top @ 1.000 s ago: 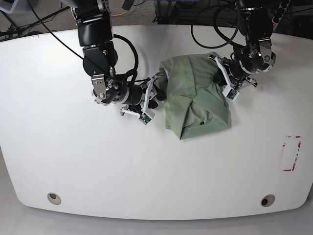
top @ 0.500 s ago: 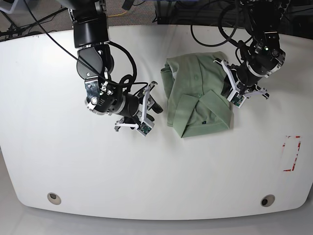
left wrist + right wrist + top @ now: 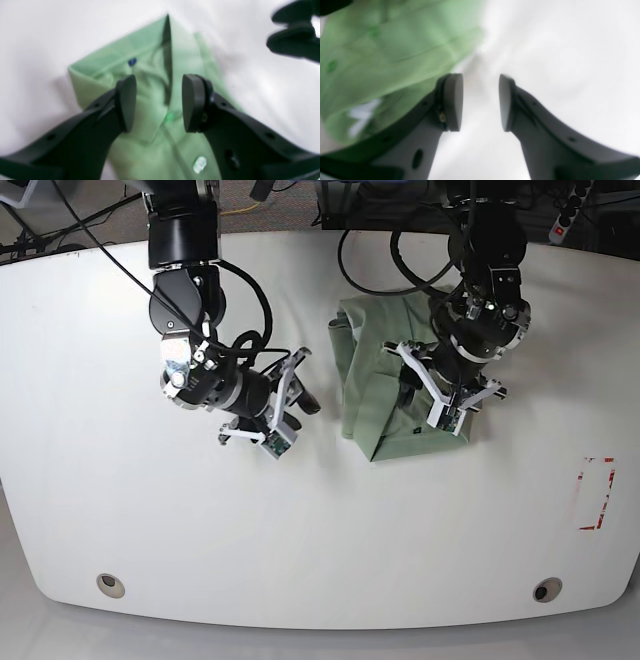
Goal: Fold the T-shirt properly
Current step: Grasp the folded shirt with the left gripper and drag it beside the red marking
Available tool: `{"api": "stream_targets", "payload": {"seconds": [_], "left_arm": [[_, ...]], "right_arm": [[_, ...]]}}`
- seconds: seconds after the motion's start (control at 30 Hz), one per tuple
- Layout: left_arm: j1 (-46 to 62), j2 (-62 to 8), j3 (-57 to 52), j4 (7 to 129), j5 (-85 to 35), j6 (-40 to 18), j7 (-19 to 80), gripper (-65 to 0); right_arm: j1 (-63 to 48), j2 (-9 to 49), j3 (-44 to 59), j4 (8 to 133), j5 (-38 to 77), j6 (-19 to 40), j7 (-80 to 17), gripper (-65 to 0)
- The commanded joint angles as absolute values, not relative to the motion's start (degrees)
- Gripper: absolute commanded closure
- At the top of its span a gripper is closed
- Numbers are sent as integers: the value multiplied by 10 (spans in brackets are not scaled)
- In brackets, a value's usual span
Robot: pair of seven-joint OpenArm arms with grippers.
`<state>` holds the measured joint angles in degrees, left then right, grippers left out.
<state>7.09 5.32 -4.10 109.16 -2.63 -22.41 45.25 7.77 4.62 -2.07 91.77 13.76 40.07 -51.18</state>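
Two black grippers are over the white table (image 3: 120, 510). The left gripper (image 3: 158, 102) hovers above the folded pale sage-green cotton polo shirt (image 3: 375, 370), jaws spread, nothing between them; the cloth lies directly beneath, its small white label (image 3: 199, 163) below the right pad. The right gripper (image 3: 480, 102) hangs jaws apart over bare tabletop, empty, the shirt's edge just beside its left finger.

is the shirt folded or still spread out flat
Folded. The polo shirt lies as a compact, roughly rectangular bundle with layered edges on the white table, no sleeves sticking out.
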Motion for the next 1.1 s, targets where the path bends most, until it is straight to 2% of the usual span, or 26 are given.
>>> {"api": "stream_targets", "payload": {"seconds": [0.0, 0.1, 0.23, 0.37, 0.57, 0.7, 0.83, 1.0, 1.07], "left_arm": [[67, 54, -15, 1100, -32, -179, 427, -279], [77, 51, 16, 1099, -32, -109, 425, -281], [85, 51, 41, 1086, -32, -58, 425, -281], [85, 52, 44, 1036, -32, -22, 421, -281], [102, 48, 41, 945, -32, -1, 338, -281], [99, 19, 44, 881, -33, 0, 332, -281], [96, -27, 39, 876, -36, -17, 334, -281], [96, -92, -14, 872, -36, -73, 335, -281], [96, -125, -57, 862, -36, -120, 335, -281]], "right_arm": [[93, 48, 0, 904, 144, 400, -502, -217], [95, 48, 43, 883, 144, 400, -502, -217], [95, 51, 84, 881, 144, 400, -502, -217], [95, 51, 99, 879, 144, 400, -502, -217], [90, 51, 111, 879, 144, 400, -502, -217], [89, 50, 111, 879, 144, 400, -502, -217], [85, 50, 111, 880, 144, 400, -502, -217], [82, 50, 111, 884, 144, 400, -502, -217], [82, 50, 111, 888, 144, 400, -502, -217]]}}
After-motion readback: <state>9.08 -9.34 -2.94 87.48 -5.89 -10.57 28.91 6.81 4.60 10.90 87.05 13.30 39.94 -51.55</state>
